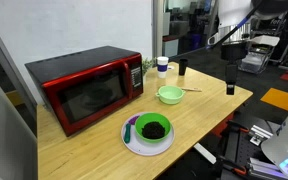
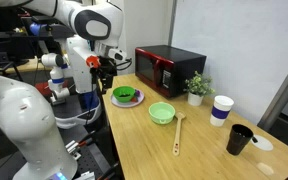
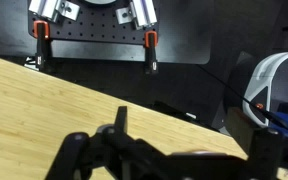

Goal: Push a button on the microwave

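While the microwave [image 1: 89,88] sits on the table [image 1: 84,150], the gripper [image 1: 231,82] hangs well apart — jaws spread, empty.

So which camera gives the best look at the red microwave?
Best is an exterior view where the microwave sits near, with its door window and control strip facing the camera. In an exterior view the microwave is farther, smaller and angled. The wrist view shows tabletop, no microwave.

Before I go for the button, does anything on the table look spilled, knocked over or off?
Nothing stands out. The microwave has its door shut, the green bowl, white cup and black cup stand upright, and no spill shows. A wooden spoon lies loose beside the bowl.
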You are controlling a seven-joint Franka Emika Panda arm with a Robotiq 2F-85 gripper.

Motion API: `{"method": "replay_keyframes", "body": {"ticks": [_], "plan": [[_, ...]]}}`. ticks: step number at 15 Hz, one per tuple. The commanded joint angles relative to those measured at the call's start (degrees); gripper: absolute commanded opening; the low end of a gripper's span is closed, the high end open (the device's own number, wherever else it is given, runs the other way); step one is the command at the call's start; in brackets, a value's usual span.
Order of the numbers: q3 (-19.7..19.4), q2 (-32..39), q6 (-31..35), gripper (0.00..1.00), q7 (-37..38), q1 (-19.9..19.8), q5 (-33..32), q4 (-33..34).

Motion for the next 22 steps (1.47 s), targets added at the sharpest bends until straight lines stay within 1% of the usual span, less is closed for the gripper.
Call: {"method": "replay_keyframes", "body": {"ticks": [1, 8, 9, 10, 13, 15, 19, 22], "plan": [[0.9, 0.0, -0.2, 1.0, -0.5, -1.0, 0.5, 0.1], [0.9, 0.0, -0.2, 1.0, -0.5, -1.0, 0.5, 0.1], [1.0, 1.0, 1.4, 1.0, -0.2, -1.3, 0.5, 0.4], [0.5, 3.7, 3.5, 1.0, -0.2, -1.7, 0.7, 1.9], [-0.4, 8.4, 9.9, 1.0, -0.6, -3.0, 0.0, 5.7], [-0.8, 11.4, 12.2, 1.0, -1.6, -3.0, -0.1, 9.1], [-0.5, 19.8, 17.3, 1.0, -3.6, -2.9, -2.2, 17.2], [-0.2, 27.4, 23.0, 1.0, -2.4, -3.9, -5.4, 23.3]]}}
